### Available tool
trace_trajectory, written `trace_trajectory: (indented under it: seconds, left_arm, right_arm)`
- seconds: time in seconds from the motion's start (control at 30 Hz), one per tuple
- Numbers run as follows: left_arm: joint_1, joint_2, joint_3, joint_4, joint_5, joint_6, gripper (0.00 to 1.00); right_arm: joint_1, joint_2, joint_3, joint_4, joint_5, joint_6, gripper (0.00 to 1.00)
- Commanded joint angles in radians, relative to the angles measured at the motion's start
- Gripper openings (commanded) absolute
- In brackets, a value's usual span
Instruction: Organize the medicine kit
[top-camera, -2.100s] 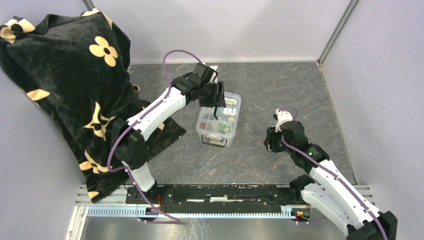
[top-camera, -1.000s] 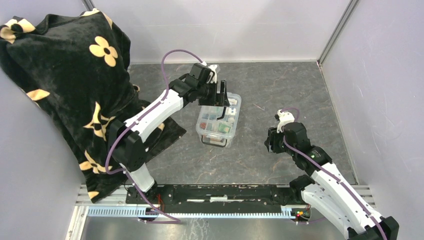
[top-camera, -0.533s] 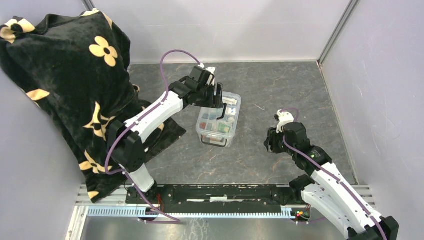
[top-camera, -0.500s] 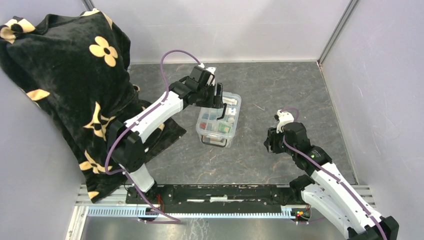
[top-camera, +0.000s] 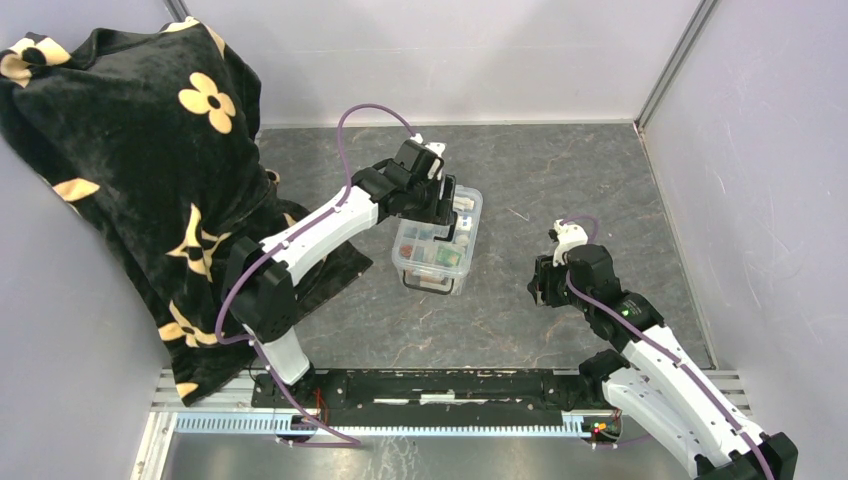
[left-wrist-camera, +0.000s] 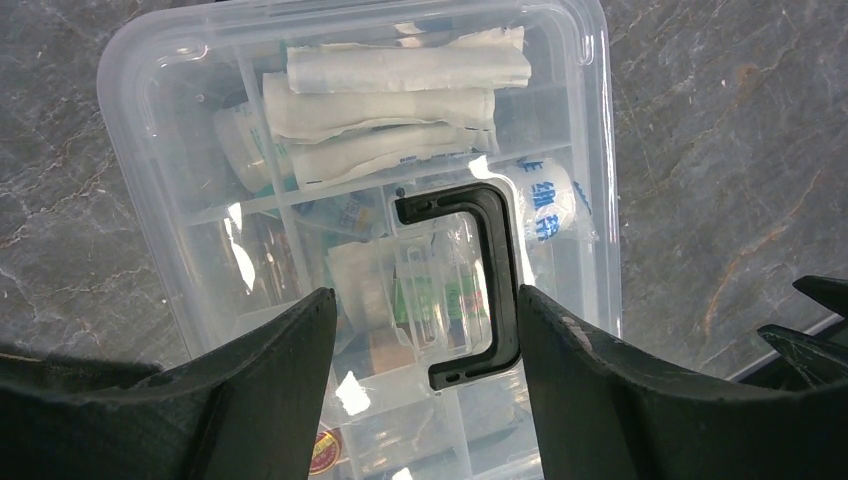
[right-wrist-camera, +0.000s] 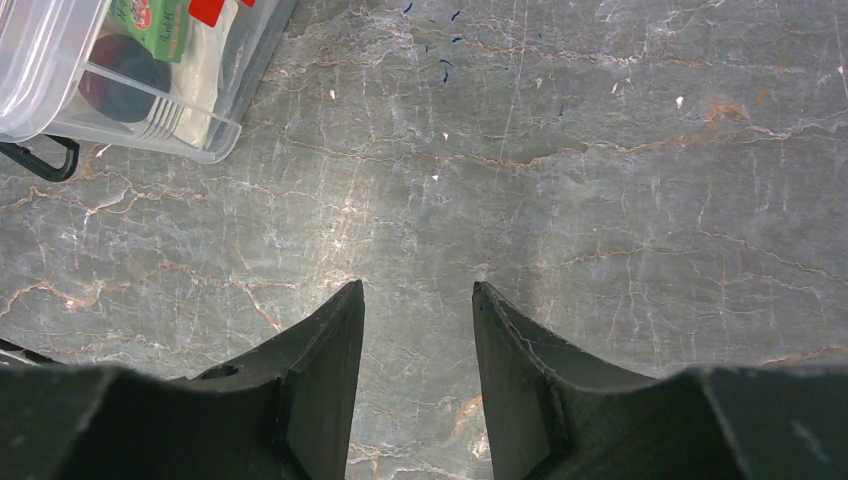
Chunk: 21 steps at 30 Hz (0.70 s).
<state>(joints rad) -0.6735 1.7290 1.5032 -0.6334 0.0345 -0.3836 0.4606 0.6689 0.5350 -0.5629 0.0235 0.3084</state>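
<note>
The medicine kit (top-camera: 438, 241) is a clear box on the grey table with its clear lid on and small packets and white rolls (left-wrist-camera: 400, 105) showing through. Its black handle (left-wrist-camera: 487, 285) lies flat on the lid. My left gripper (top-camera: 441, 206) hangs directly over the box, open. In the left wrist view the left gripper (left-wrist-camera: 425, 300) straddles the handle, whose long bar lies close against the right finger (left-wrist-camera: 600, 390). My right gripper (top-camera: 541, 283) hovers open over bare table to the right of the kit. The right wrist view shows the right gripper (right-wrist-camera: 418, 290) empty, with a kit corner (right-wrist-camera: 130, 90) at top left.
A black cloth with yellow flowers (top-camera: 130, 170) drapes over the left side and reaches the table beside the kit. Pale walls close in the table at the back and right. A black latch (right-wrist-camera: 40, 160) sticks out from the kit's near end.
My left gripper has moved slightly down over the kit lid and its jaws have narrowed a little around the handle. The right arm has stayed still.
</note>
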Motion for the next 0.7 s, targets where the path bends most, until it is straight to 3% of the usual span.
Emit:
trace_trajectory:
  seconds: [0.0, 0.33, 0.5, 0.67]
  left_arm:
    - [-0.011, 0.026, 0.023, -0.028, -0.031, 0.061, 0.73]
    - [-0.011, -0.054, 0.036, -0.023, -0.107, 0.07, 0.72]
    - [-0.011, -0.109, -0.032, 0.057, -0.068, 0.083, 0.72]
    - [-0.011, -0.116, -0.082, 0.107, -0.041, 0.108, 0.72]
  right_arm:
    - [-0.002, -0.01, 0.003, 0.006, 0.009, -0.012, 0.5]
    - [-0.001, -0.033, 0.008, 0.004, 0.016, -0.009, 0.5]
    - [-0.001, -0.065, -0.006, 0.043, -0.02, 0.024, 0.51]
    - [-0.001, -0.115, -0.083, 0.191, -0.19, 0.123, 0.53]
